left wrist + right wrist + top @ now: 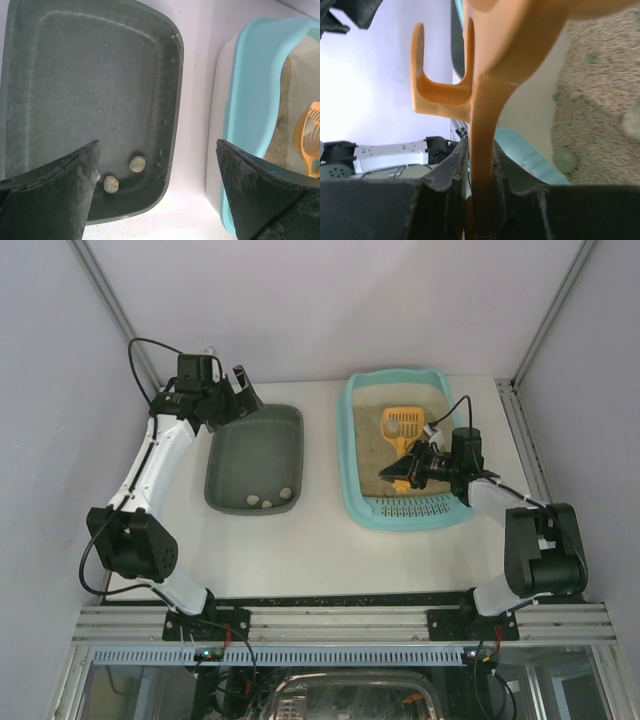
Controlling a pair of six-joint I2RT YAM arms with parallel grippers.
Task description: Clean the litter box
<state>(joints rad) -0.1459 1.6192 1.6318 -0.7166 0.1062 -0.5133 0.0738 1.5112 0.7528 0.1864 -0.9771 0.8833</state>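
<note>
White table [320,555]: right gripper [402,476] clamped on orange scoop [402,423] handle inside litter box [347,445]; left gripper [237,397] fully spread, empty, above grey tub [255,452].

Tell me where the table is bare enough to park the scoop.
Bare: the table strip between the grey tub and the litter box, and the band in front of both, along the near edge. Crowded: above the box, where the right gripper holds the scoop, and the tub's far corner under the open left gripper.
</note>
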